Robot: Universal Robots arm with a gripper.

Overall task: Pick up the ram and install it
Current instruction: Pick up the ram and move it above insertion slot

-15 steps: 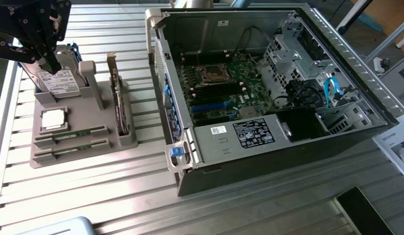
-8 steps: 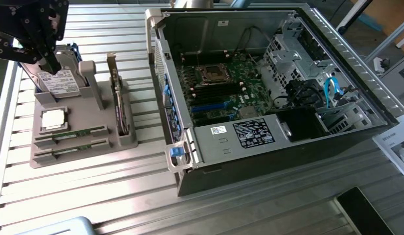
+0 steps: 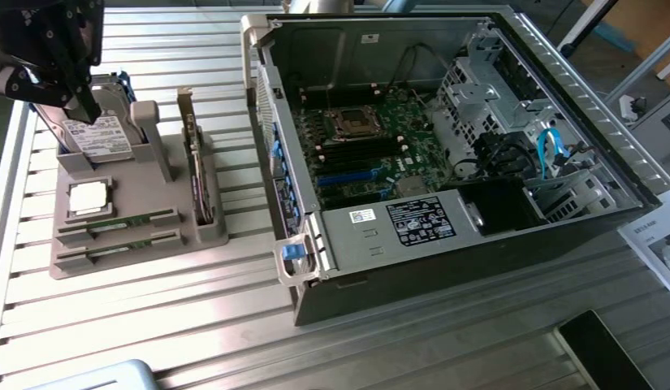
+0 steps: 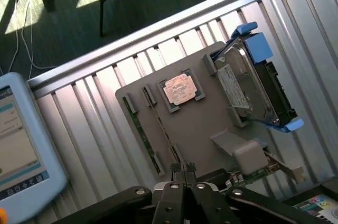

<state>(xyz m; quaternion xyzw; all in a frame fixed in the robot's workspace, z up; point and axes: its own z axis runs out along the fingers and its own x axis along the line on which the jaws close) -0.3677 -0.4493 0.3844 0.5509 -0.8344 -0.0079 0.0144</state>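
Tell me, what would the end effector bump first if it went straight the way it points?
Probably the gray holder, right by the end of a ram stick in its slot. Depth is unclear, so it might touch the stick first.

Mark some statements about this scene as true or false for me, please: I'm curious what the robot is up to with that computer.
1. The gripper is shut and holds nothing. True.
2. A ram stick is in the gripper. False: the two ram sticks sit in slots of the gray holder.
3. The computer case is open, with the motherboard in plain sight. True.
4. The gray holder stands inside the computer case. False: it stands on the table beside the case, on the exterior view's left.
5. The gripper hangs over the motherboard. False: it is over the gray holder, near the hard drive.
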